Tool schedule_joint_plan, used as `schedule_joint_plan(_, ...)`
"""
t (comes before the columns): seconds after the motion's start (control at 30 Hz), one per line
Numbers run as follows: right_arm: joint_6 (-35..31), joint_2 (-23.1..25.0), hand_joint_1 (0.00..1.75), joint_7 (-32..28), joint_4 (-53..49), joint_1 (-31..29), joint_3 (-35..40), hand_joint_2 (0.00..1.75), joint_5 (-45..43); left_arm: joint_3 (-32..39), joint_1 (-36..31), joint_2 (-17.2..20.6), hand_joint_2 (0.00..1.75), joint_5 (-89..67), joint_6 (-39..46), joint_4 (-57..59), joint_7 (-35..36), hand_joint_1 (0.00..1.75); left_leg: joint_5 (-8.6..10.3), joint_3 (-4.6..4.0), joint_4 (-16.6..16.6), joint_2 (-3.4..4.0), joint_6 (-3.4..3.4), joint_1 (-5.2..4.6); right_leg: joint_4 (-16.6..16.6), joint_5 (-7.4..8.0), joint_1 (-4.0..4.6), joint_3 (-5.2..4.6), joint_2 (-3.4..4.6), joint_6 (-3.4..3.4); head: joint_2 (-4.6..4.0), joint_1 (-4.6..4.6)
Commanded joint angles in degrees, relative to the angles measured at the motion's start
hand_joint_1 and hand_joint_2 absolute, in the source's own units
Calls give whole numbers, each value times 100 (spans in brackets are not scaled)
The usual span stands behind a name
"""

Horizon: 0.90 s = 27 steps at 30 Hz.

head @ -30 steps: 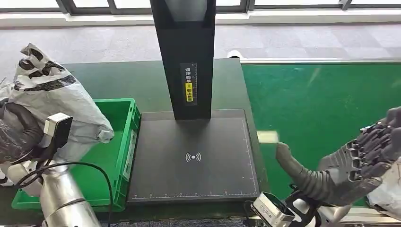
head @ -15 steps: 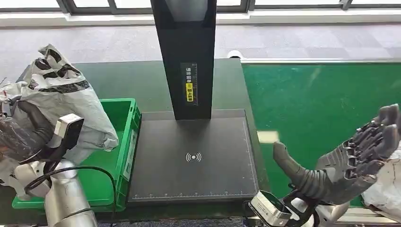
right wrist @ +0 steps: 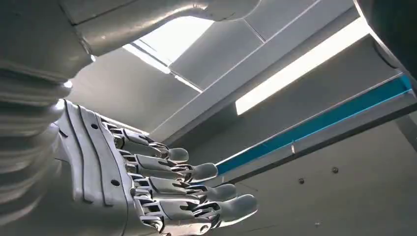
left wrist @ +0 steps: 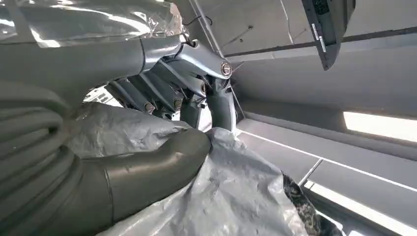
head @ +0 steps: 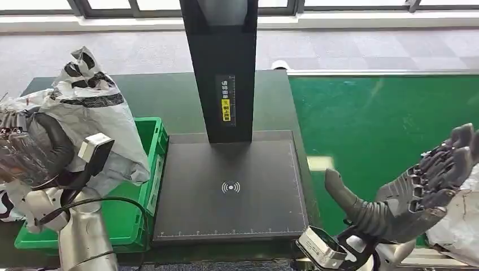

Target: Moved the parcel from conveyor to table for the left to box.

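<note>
A crumpled grey plastic parcel [head: 96, 113] with black print hangs over the left end of the green crate [head: 144, 186]. My left hand [head: 25, 155] grips it from the left side, the fingers partly hidden by the plastic. In the left wrist view the thumb [left wrist: 162, 162] presses into the grey parcel [left wrist: 231, 196]. My right hand [head: 421, 189] hovers palm up over the near edge of the green conveyor [head: 384, 124], fingers spread and holding nothing. The right wrist view shows the same hand [right wrist: 162, 191] open against the ceiling.
A black scanner plate [head: 231, 214] with a tall black post [head: 223, 68] stands between crate and conveyor. A second pale parcel [head: 457, 228] lies at the right edge beside my right hand. A small pale label [head: 321, 163] lies on the belt.
My left hand has carried the grey parcel to the right and a little higher, further over the crate. The right hand has barely shifted and stays open.
</note>
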Motion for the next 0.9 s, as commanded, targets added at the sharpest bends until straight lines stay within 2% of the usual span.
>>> schedule_joint_plan(0.03,-7,118,0,22,223,-5,-127,175,20,61,-80,238,175,155,-9,631,123,175,6,19,-22,-1,5,-4,-18,3,-3,19,-6,3,0,0)
schedule_joint_plan(0.1,-7,118,0,13,213,13,-146,175,-2,18,-83,229,175,119,-9,681,252,175,2,10,-10,-2,3,-4,-8,0,-3,10,-5,2,0,0)
schedule_joint_plan(0.13,-7,118,0,13,205,18,-128,175,17,166,-31,0,175,117,-9,552,103,175,4,12,-15,-2,4,-3,-13,3,-1,13,-6,2,0,0)
schedule_joint_plan(0.17,-7,118,0,13,201,23,-126,175,18,223,-46,0,175,161,-9,571,99,30,2,7,-9,-5,4,-3,-8,0,-2,9,-8,2,0,0)
schedule_joint_plan(0.2,-7,118,0,13,209,29,-113,175,21,300,-104,7,175,362,-9,506,104,0,5,13,-16,-5,6,-4,-15,2,-2,16,-10,3,0,0)
schedule_joint_plan(0.27,-7,118,0,13,199,30,-123,175,20,640,-168,0,175,774,-9,601,-267,0,2,10,-12,0,4,-1,-12,2,1,11,-4,2,0,0)
schedule_joint_plan(0.9,-7,118,0,13,152,30,-197,175,7,794,-303,0,175,1040,-9,673,-582,0,3,9,-10,-5,4,-2,-9,0,-1,12,-9,2,0,0)
